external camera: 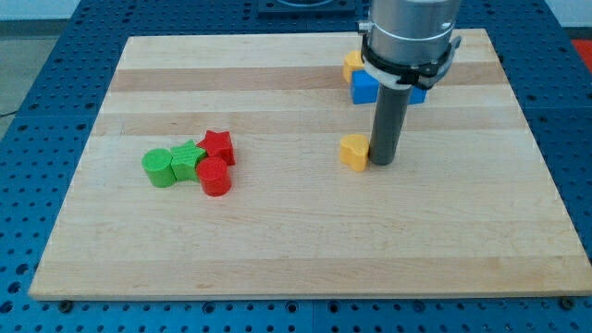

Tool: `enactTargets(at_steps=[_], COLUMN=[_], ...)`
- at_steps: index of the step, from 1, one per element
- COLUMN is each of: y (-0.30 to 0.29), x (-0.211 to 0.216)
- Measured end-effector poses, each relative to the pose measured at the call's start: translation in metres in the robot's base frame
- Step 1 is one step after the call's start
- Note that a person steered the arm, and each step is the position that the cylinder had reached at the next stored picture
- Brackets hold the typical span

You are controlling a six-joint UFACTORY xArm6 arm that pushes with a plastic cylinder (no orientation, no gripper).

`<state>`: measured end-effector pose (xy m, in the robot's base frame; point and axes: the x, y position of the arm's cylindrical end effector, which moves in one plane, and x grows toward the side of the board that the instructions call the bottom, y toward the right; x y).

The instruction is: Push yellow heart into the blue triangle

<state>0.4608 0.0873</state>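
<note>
The board point(277, 240) is seen lying flat, with the arm entering from the top right of the frame. No gripper is fitted, so nothing can be opened, closed or held; only a dark rod is carried, and my tip point(383, 164) is set down on the wood right of centre.

The yellow heart point(352, 152) is found just left of the tip, apparently touching the rod or very nearly so (the seam between them cannot be resolved). It lies below the blue pieces at the upper right and apart from them.

Of those blue pieces, a blue block point(364, 86) is seen clearly to the left of the rod, and a further blue piece point(418, 94) is glimpsed at the rod's right edge. Which of them is the triangle cannot be told, since much is hidden behind the arm's housing. A second yellow block point(352, 65) is noted at the top, touching the blue block's upper left.

The tip's placement is judged unfavourable for the task: from the heart's right side a push would send it leftward, whereas the blue pieces lie upward. A repositioning to the heart's lower side is considered likely to be needed.

At the left of the frame an unrelated cluster is recorded: a green cylinder point(159, 167), a green star point(187, 161), a red star point(217, 145) and a red cylinder point(215, 177), packed together and well apart from the work.
</note>
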Motion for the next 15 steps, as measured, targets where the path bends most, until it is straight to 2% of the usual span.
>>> enactTargets(at_steps=[1,2,3,5,6,7,8,10,13,14,15], y=[-0.036,-0.070,-0.087,0.020,0.003,-0.054,-0.057,-0.002,0.024,0.015,0.072], x=[0.020,0.022,0.007,0.001,-0.004,0.031,-0.007,-0.029,-0.086,-0.038,-0.020])
